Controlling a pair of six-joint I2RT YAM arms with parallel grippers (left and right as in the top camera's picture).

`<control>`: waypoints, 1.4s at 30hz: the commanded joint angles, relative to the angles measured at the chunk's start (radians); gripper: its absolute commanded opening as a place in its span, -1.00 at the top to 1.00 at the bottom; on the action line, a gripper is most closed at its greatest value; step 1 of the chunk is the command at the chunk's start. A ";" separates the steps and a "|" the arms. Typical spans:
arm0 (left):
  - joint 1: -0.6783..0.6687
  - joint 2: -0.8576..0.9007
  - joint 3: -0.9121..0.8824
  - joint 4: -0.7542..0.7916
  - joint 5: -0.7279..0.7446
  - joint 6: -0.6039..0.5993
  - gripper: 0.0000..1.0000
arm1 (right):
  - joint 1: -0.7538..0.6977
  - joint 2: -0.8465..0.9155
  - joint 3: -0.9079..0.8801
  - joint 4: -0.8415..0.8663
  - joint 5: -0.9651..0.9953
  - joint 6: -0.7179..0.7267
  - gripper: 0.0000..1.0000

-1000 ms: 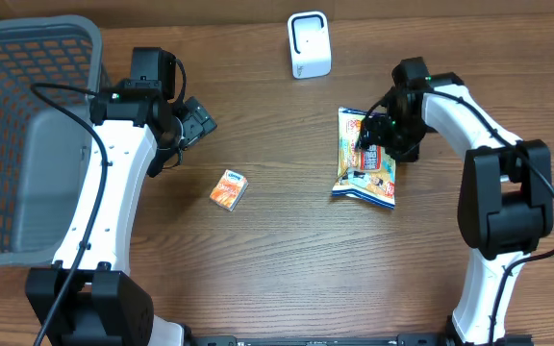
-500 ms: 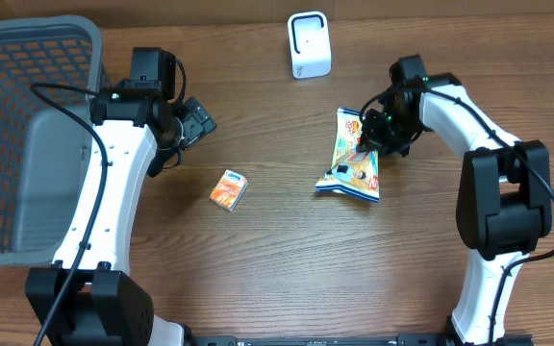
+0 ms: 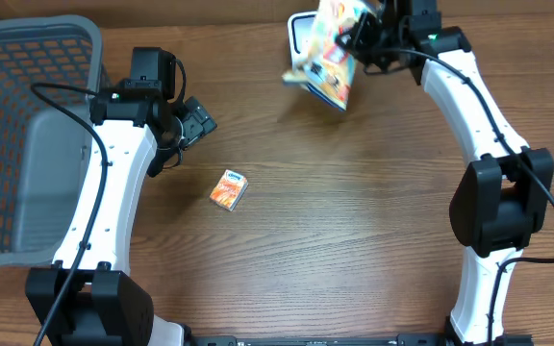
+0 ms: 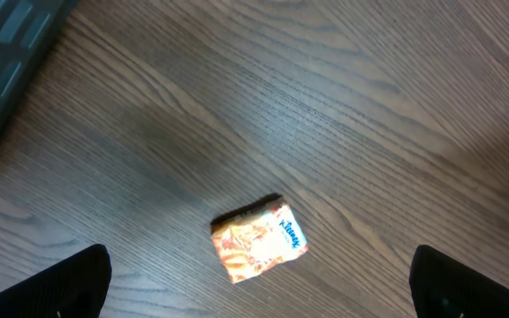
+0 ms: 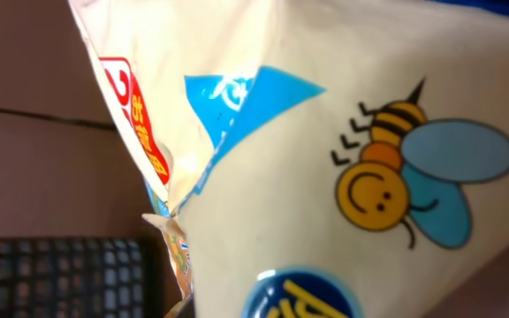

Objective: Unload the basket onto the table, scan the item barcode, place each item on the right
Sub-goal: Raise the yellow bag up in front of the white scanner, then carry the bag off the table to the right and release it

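A grey mesh basket (image 3: 37, 183) is located at the left edge of the wooden counter (image 3: 354, 240). At the far edge, the snack bag (image 3: 327, 53) is held off the counter, clamped in the clenched right end effector (image 3: 368, 38). In the overhead view the white scanner (image 3: 298, 26) is partly covered by the bag. The left end effector (image 3: 195, 120) is released, with nothing held. A small orange packet (image 3: 229, 189) lies flat on the counter near it.

Overhead looks straight down on the whole table (image 3: 354, 250). Left wrist looks down, near the orange packet (image 4: 259, 240), also seen overhead. Right wrist sits close against the snack bag (image 5: 325, 132).
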 commanded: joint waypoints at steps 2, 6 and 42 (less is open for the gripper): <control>0.003 -0.009 0.017 0.001 -0.015 0.019 -1.00 | 0.061 0.048 0.015 0.179 0.008 0.198 0.93; 0.003 -0.009 0.017 0.001 -0.015 0.019 -1.00 | 0.098 0.108 0.015 0.282 0.082 0.285 0.92; 0.003 -0.009 0.017 0.001 -0.015 0.019 -0.99 | -0.517 -0.136 0.078 -0.306 0.413 0.103 0.93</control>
